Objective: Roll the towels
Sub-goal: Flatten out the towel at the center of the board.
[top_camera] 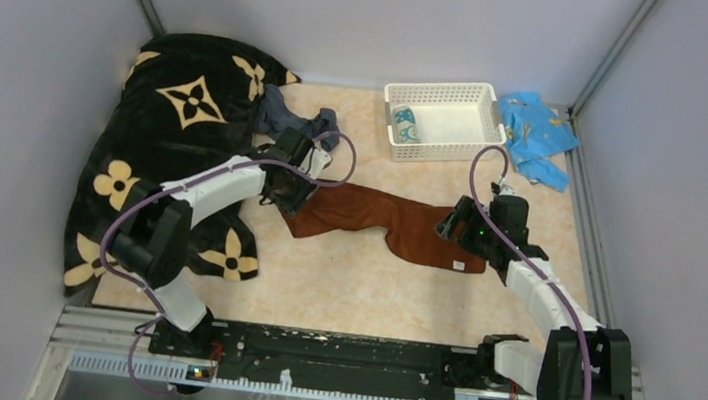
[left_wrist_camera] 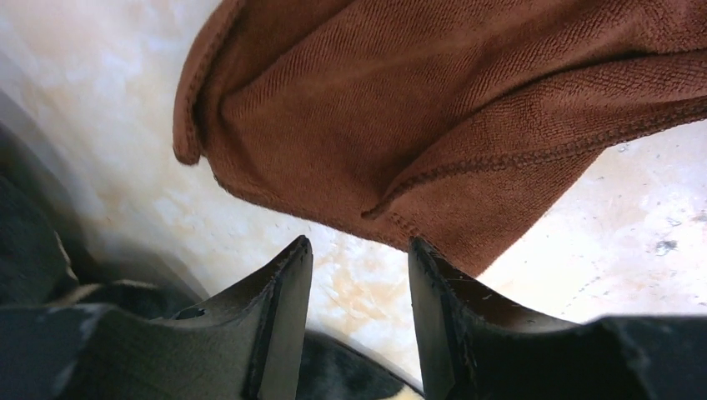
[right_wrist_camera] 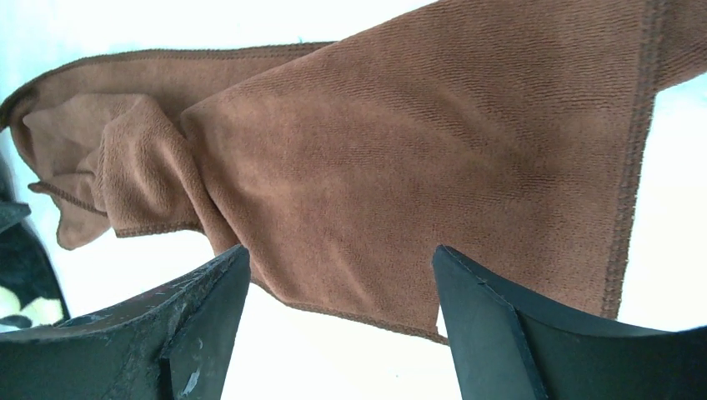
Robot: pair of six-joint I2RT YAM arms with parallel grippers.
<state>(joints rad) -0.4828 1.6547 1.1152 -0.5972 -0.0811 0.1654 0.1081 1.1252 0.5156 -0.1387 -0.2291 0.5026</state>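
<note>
The rust-brown towel (top_camera: 378,221) lies stretched out across the middle of the table, crumpled at its left end. My left gripper (top_camera: 283,190) is at that left end; its jaws (left_wrist_camera: 358,243), partly open, are closing on the towel's hem (left_wrist_camera: 433,108). My right gripper (top_camera: 450,226) hovers at the towel's right end, open (right_wrist_camera: 342,254) over the flat cloth (right_wrist_camera: 400,158), holding nothing. A teal-and-white towel (top_camera: 405,123) sits rolled in the white basket (top_camera: 486,109). The slate grey-blue towel (top_camera: 291,114) lies bunched behind my left arm.
A big black blanket with tan flowers (top_camera: 172,129) covers the left side of the table, right beside my left arm. A bright light-blue cloth (top_camera: 536,130) lies at the back right, next to the basket. Grey walls close in the left, back and right.
</note>
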